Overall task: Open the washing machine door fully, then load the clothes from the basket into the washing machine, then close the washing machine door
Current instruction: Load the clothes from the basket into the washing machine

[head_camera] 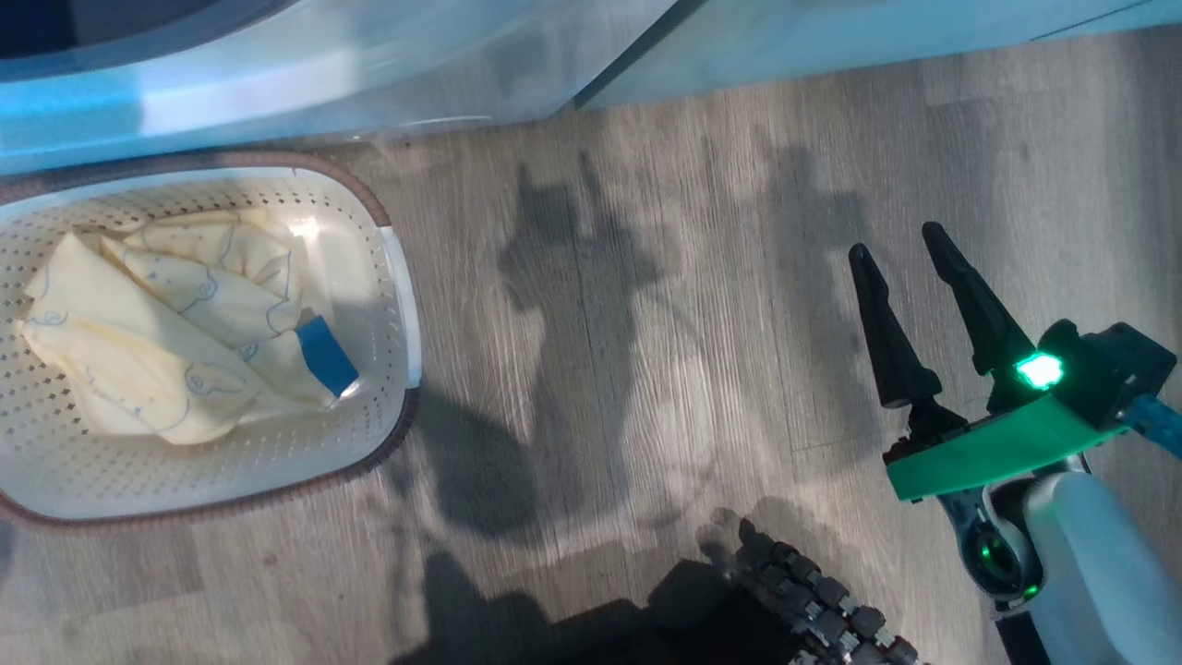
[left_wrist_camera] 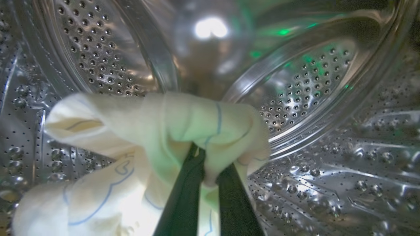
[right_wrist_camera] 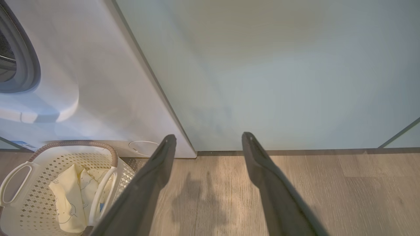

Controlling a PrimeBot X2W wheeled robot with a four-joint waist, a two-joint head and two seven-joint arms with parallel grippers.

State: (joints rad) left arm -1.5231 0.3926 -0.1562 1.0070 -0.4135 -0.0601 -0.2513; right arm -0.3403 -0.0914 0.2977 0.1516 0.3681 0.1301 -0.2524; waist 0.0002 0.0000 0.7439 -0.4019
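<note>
My left gripper (left_wrist_camera: 205, 164) is inside the washing machine's steel drum (left_wrist_camera: 311, 82), shut on a cream-yellow garment (left_wrist_camera: 157, 131) with thin blue lines that drapes over its fingers. More clothes (head_camera: 175, 323), cream with a blue patch, lie in the cream perforated basket (head_camera: 55, 480) on the floor at the left, just in front of the white washing machine (head_camera: 277, 83). My right gripper (head_camera: 910, 254) hangs open over bare floor at the right, well apart from the basket. In the right wrist view its fingers (right_wrist_camera: 164, 164) frame the floor, with the basket (right_wrist_camera: 36, 196) at lower left. The washing machine door is out of view.
Pale green cabinet fronts (right_wrist_camera: 279, 72) stand right of the washer (right_wrist_camera: 92, 82), whose grey gasket (right_wrist_camera: 26, 59) shows at the left edge. Grey wood-look floor (head_camera: 646, 323) stretches between the basket and my right arm. A dark ribbed cable (head_camera: 822, 600) lies at the bottom.
</note>
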